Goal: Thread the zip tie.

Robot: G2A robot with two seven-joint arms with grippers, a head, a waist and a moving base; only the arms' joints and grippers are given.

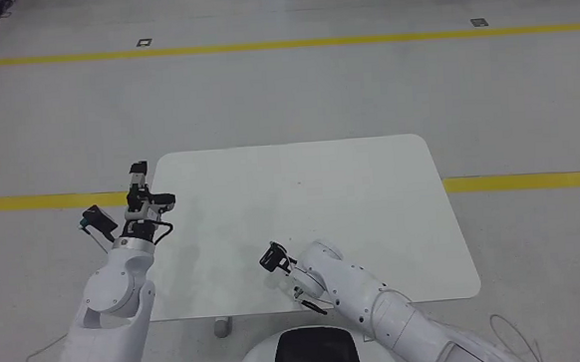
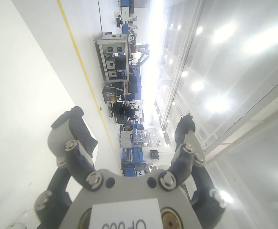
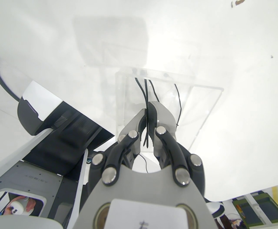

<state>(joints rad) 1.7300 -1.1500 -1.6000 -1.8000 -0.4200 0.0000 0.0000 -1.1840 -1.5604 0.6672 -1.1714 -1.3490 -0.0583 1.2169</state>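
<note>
My right gripper (image 3: 148,109) pinches a zip tie (image 3: 146,93) at the clear box (image 3: 206,89); my left gripper (image 2: 130,116) gapes empty, ready to receive.

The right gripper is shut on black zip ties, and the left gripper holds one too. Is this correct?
No: the left gripper is open and empty, per the left wrist view. The right gripper is shut on black zip ties.

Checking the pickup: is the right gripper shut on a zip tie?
Shut: the right gripper pinches black zip ties above a clear box.
</note>
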